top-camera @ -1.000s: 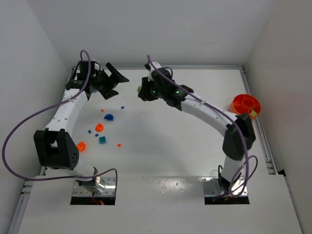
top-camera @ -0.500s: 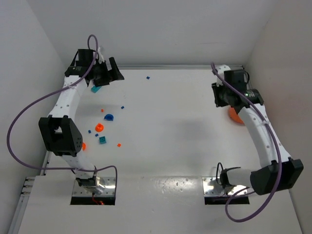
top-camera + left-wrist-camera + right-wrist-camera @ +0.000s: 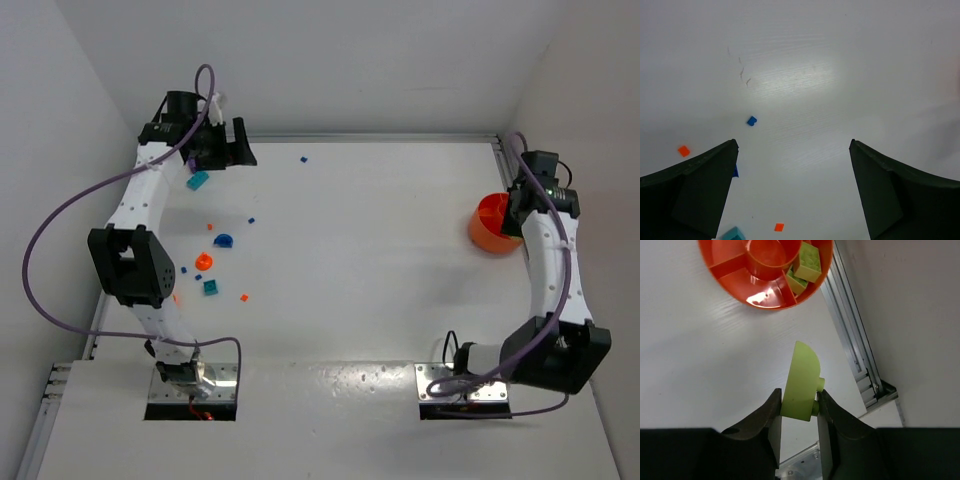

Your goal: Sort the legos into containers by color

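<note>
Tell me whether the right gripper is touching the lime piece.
Touching: right wrist view shows the right gripper clamping the lime piece from both sides.

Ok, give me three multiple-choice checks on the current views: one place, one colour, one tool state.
1. Where does the orange bowl stand? A. in the middle B. by the table's right edge C. at the near-left corner
2. What colour is the piece in the right tool? A. blue B. orange-red C. lime
3. How is the left tool? A. open, empty B. shut on something C. shut, empty
Answers: B, the top view shows it at the right edge; C, the right wrist view shows lime pinched between the jaws; A, its jaws stand wide apart with nothing between.
</note>
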Controlling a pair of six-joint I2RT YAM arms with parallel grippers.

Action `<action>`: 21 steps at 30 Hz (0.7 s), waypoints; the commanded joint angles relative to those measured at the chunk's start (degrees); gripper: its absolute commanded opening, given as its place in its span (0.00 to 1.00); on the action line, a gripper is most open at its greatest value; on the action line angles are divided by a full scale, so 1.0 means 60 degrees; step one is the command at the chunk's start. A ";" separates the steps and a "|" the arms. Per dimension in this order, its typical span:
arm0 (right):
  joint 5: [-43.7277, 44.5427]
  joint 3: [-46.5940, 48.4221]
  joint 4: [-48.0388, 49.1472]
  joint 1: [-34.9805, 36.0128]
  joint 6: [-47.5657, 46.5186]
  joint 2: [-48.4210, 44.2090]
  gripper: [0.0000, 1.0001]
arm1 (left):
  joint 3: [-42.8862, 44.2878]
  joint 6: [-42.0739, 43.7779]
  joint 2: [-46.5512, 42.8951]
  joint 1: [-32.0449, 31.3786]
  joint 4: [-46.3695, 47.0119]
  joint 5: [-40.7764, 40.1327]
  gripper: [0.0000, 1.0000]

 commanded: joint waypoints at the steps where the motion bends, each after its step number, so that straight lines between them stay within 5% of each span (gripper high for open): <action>1: 0.0637 0.0317 -0.0060 -0.0342 0.1346 0.0693 0.00 | 0.0791 0.0449 0.0418 -0.0025 -0.0551 0.0648 1.00; 9: 0.0449 0.0317 0.0804 -0.0899 0.2622 0.1018 0.00 | 0.1128 0.1929 0.0418 -0.0025 -0.1167 0.1674 1.00; 21: 0.0126 0.0523 0.1199 -0.1764 0.3180 0.2249 0.00 | 0.0688 0.1447 0.0593 0.0063 -0.1079 0.1939 1.00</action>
